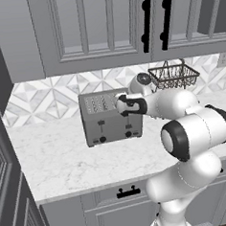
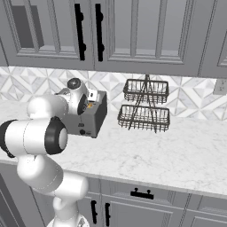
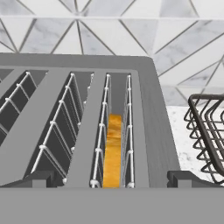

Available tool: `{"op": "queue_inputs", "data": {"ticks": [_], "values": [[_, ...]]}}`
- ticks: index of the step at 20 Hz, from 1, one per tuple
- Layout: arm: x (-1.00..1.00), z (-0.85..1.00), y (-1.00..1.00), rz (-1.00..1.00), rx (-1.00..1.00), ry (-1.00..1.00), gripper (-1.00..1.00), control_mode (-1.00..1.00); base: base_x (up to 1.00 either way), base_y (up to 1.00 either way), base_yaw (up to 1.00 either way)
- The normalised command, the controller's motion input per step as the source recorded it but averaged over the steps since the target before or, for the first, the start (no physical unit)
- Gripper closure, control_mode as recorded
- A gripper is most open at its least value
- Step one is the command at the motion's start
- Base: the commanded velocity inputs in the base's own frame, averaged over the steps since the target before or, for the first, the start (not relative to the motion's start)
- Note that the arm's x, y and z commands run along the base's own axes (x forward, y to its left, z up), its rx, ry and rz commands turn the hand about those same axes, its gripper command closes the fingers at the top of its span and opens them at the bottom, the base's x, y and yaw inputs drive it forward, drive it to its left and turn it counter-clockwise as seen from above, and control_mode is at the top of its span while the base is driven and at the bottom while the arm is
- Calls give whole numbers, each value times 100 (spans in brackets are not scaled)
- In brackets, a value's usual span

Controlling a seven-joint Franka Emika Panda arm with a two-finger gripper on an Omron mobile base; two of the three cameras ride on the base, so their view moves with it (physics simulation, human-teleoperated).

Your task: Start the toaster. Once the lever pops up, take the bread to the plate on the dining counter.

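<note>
Arm point(image 1: 193, 128) rises from the base, elbow bent, forearm reaching toward 10 o'clock in the left base view, hand over the toaster's right top edge. Gripper point(image 3: 112, 181) points down along the slots; fingers point(image 3: 186, 179) spread wide, holding nothing.

Worktop point(image 1: 56, 158): white marble, grey cabinets under and over it.

Toaster point(image 1: 108, 117): grey box, four slots on top, two black levers and two round knobs on the front. It stands toward the tiled wall. Right lever point(image 1: 126, 120) sits about mid-slit, level with the left one.

Wire rack point(image 2: 144, 106): two tiers, at 3 o'clock of the toaster in the right base view, apart from it.

Bread point(image 3: 114, 151): orange-brown crust edge, low in the rightmost slot between the wire guides, at 12 o'clock of the fingertips in the hand view.
</note>
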Motion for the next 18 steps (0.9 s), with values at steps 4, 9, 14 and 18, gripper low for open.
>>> {"op": "queue_inputs", "data": {"ticks": [4,9,14,18], "values": [[0,0,0,0,0,0,-100,-100,0,0,0],[0,0,0,0,0,0,-100,-100,0,0,0],[0,0,0,0,0,0,-100,-100,0,0,0],[0,0,0,0,0,0,-100,-100,0,0,0]]}}
